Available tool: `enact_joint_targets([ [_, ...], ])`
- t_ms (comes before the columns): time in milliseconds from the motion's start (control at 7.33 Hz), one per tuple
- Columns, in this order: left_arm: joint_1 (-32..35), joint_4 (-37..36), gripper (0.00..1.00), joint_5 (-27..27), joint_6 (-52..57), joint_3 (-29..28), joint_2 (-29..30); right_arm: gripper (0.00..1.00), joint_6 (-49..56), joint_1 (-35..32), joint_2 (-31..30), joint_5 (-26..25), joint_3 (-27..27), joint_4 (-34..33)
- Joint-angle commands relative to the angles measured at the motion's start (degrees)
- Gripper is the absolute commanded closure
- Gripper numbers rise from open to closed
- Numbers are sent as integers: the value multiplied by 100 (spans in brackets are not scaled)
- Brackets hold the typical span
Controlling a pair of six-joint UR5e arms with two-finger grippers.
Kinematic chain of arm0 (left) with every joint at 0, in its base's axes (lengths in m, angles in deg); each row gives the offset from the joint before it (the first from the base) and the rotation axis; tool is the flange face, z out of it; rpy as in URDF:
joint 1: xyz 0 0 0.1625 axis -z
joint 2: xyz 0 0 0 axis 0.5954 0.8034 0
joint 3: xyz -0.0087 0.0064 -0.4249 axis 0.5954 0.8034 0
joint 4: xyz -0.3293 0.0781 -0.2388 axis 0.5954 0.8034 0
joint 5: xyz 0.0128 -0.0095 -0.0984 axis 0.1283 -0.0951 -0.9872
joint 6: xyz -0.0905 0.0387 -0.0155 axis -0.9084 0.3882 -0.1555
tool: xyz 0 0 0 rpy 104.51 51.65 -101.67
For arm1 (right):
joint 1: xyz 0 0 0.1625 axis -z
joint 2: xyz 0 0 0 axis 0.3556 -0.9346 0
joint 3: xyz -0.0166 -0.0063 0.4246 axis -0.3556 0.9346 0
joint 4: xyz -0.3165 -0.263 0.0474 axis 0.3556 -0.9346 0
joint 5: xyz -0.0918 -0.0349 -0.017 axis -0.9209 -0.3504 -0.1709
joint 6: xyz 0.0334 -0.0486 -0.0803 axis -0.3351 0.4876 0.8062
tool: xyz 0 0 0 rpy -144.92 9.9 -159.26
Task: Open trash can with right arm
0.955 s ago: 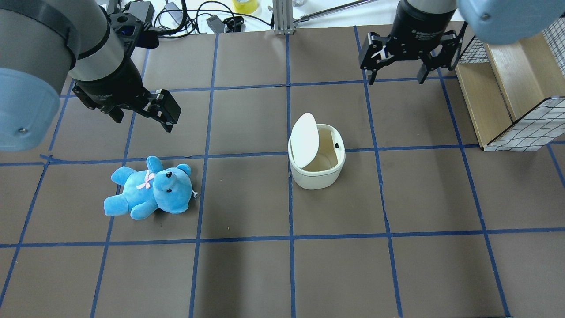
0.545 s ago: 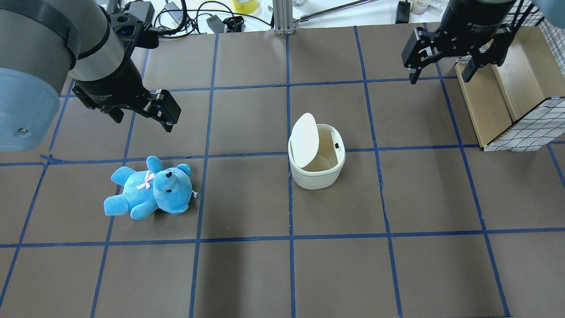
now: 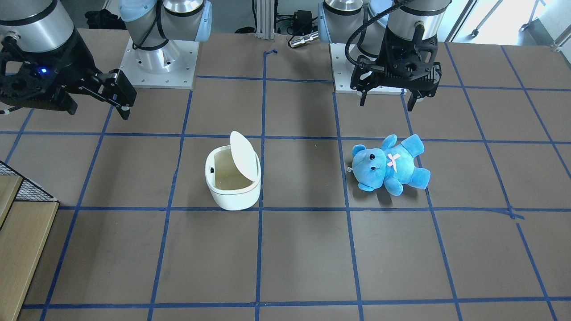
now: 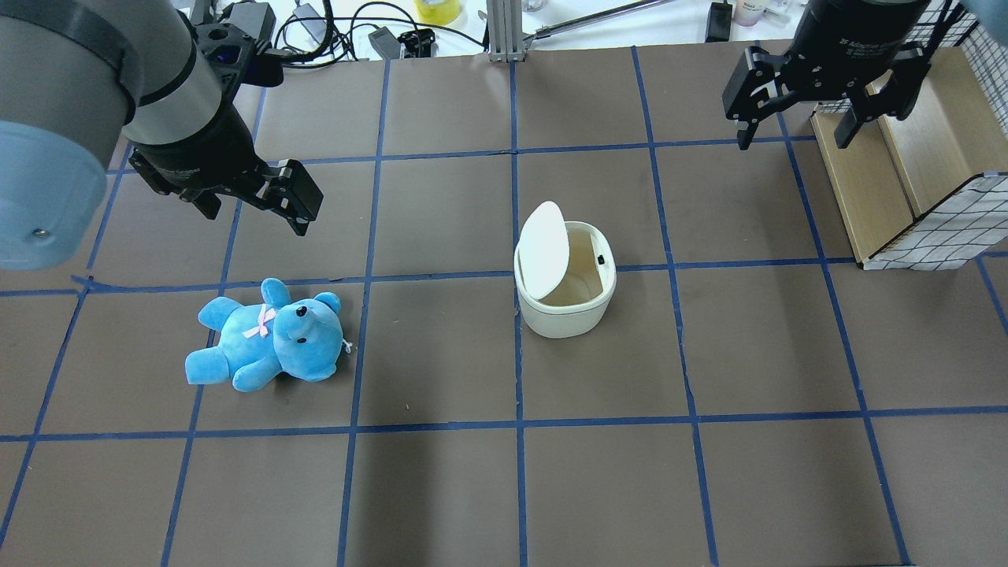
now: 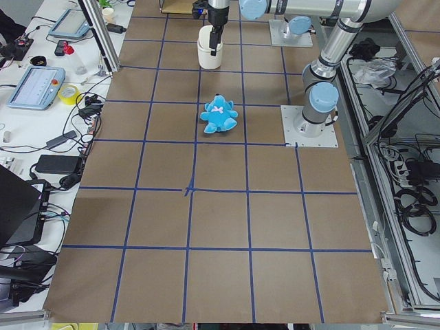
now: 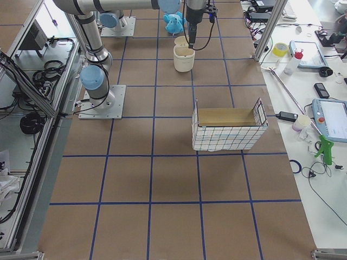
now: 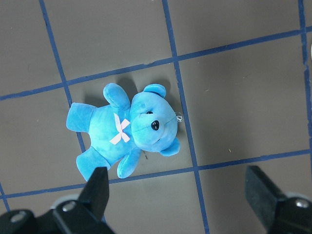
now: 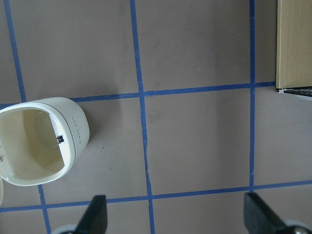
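Observation:
The white trash can (image 4: 563, 319) stands near the table's middle. Its pale lid (image 4: 545, 248) is tipped up on one side and the tan inside shows. It also shows in the front view (image 3: 234, 196) and at the left edge of the right wrist view (image 8: 73, 134). My right gripper (image 4: 791, 142), with the blue light, is open and empty. It hangs high, beyond and to the right of the can, next to the basket, and also shows in the front view (image 3: 96, 107). My left gripper (image 4: 256, 220) is open and empty above the blue teddy bear (image 4: 272, 339).
A wire-mesh basket with a wooden box (image 4: 906, 157) stands at the far right, close to my right gripper. Cables and small devices (image 4: 331, 27) lie along the far edge. Blue tape lines grid the brown table (image 4: 598, 488).
My right gripper has moved to the right, away from the can and toward the basket. The can, its raised lid, the bear and my left arm have not moved.

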Motion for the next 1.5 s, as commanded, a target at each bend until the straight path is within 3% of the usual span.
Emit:
enact_joint_targets([
  [0, 0, 0, 0, -1, 0, 0, 0, 0, 16, -8, -1, 171, -3, -8],
  [1364, 0, 0, 0, -1, 0, 0, 0, 0, 8, -8, 16, 92, -3, -17],
])
